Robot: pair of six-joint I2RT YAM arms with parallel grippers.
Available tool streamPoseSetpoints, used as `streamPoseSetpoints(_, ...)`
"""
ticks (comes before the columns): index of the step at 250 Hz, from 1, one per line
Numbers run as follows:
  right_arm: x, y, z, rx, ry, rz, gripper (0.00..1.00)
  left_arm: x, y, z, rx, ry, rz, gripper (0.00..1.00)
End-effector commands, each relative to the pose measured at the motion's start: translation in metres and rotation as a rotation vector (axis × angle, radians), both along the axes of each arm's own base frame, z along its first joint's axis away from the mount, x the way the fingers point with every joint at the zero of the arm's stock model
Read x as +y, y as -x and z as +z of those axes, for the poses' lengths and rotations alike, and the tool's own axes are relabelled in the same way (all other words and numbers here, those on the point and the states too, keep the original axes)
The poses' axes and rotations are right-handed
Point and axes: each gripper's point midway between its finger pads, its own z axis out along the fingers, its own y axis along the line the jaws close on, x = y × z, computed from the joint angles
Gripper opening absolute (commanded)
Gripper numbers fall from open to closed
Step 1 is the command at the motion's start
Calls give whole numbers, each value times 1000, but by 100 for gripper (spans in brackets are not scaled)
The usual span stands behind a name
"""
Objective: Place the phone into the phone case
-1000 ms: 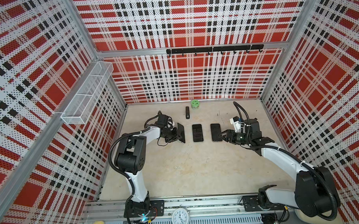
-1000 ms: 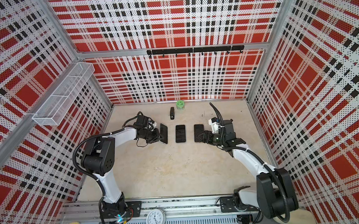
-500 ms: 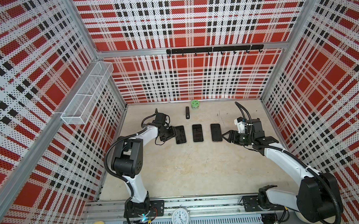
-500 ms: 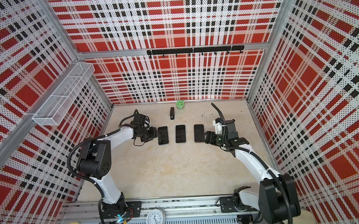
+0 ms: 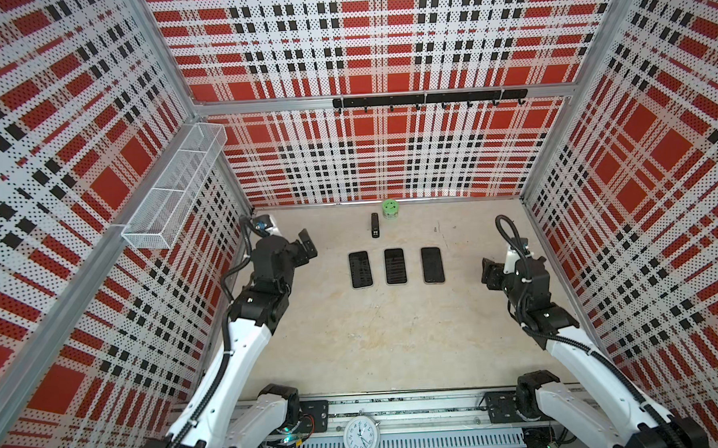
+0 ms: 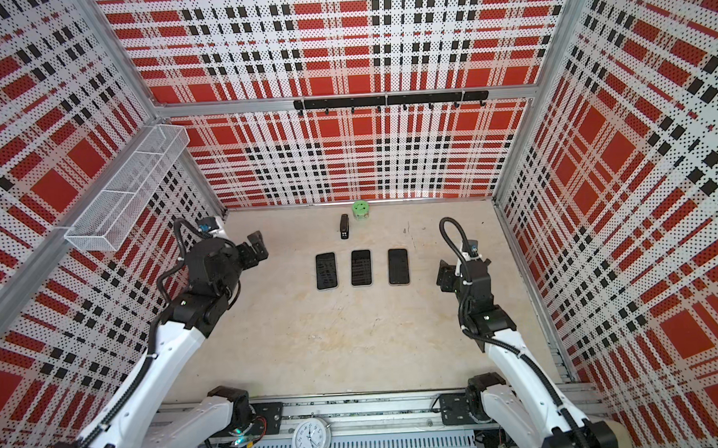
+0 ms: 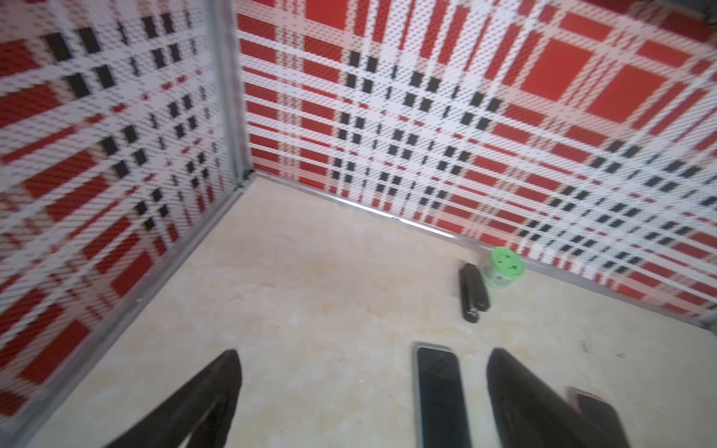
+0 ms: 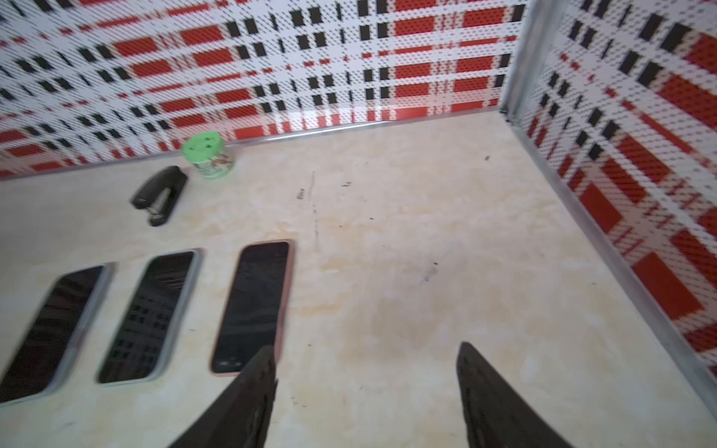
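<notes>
Three phones are pictured laid flat and screen-up in a row on the counter (image 5: pixel 354 337), shown in both top views: the left phone (image 5: pixel 359 269), the middle phone (image 5: pixel 395 266) and the right phone (image 5: pixel 432 265), each set just apart from the next. The right phone is seen rimmed by a pinkish case (image 8: pixel 284 298). Pale rims are seen round the other two, though it cannot be told for certain that those are cases.

The left gripper (image 5: pixel 307 247) is positioned to the left of the row, well apart from the left phone. Its fingers (image 7: pixel 217 388) are spread wide, with nothing caught between them. The right gripper (image 5: pixel 490 272) is positioned to the right of the row, apart from the right phone, and its fingers (image 8: pixel 256 388) are likewise parted and empty.

Behind the row, near the back wall, a black stapler (image 5: pixel 375 225) is set just beside a green-lidded jar (image 5: pixel 389 209). A clock (image 5: pixel 361 437) is seen at the front rail.
</notes>
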Motion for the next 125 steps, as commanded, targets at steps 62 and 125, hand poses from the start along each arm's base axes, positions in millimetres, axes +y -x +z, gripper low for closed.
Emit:
streamPoseSetpoints(62, -44, 1, -10, -261, 222, -196, 81, 48, 22, -101, 28, -240, 92, 99)
streamPoseSetpoints(125, -22, -43, -44, -324, 197, -68, 81, 44, -10, -143, -66, -114, -33, 99)
